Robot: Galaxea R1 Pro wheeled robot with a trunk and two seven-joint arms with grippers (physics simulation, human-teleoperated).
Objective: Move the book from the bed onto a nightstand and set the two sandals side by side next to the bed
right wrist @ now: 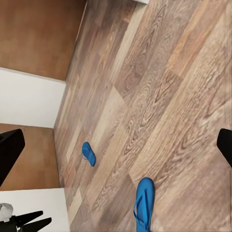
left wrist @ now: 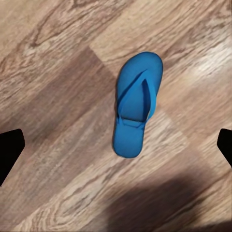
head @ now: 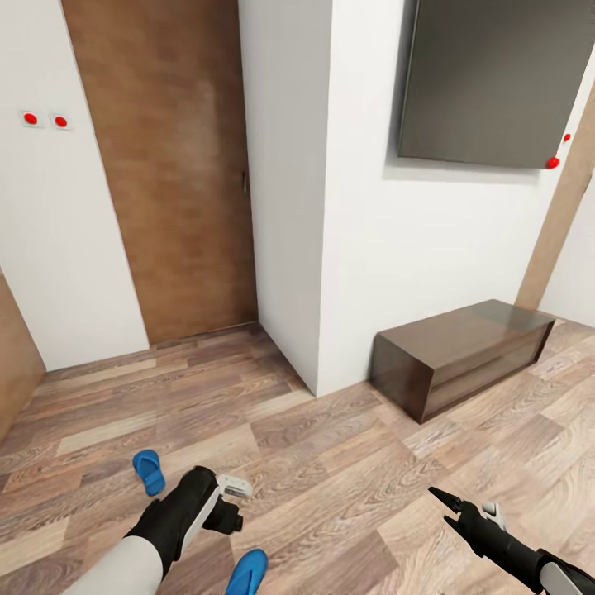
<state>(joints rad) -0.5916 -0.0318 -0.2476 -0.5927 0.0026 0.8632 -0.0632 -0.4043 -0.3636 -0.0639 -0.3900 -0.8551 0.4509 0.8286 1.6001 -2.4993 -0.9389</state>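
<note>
The left gripper (head: 235, 487) hangs low over the wooden floor (head: 347, 463), and the nearer blue sandal (head: 248, 572) lies on the boards just beside it, toward the robot. In the left wrist view this sandal (left wrist: 136, 106) sits squarely between the two dark fingertips (left wrist: 9, 152), which stand wide apart at the frame edges, so the left jaws are open and hold nothing. The sandal's long axis runs roughly across the line joining the fingertips, slightly slanted; in my judgement the jaws would close across its narrow width, which suits a straight descent. It lies flat, sole down, straps up, bright blue and apparently undamaged. The left arm is clearly the nearer to it. The right gripper (head: 442, 504) hovers over bare floor well apart from both sandals; its fingers (head: 450, 517) show a gap between the tips and carry nothing, so I judge these jaws open as well. The second sandal (head: 149, 471) lies on the floor on the far side of the left gripper, apart from the first and not parallel to it, so the pair is not yet side by side. The right wrist view shows both sandals, near one (right wrist: 144, 203) and far one (right wrist: 88, 153), separated along the boards. Further off, a long low bench (head: 459, 355) stands against the white wall (head: 364, 248), below a dark wall panel (head: 496, 83); a brown door (head: 178, 165) is set in the corner.
</note>
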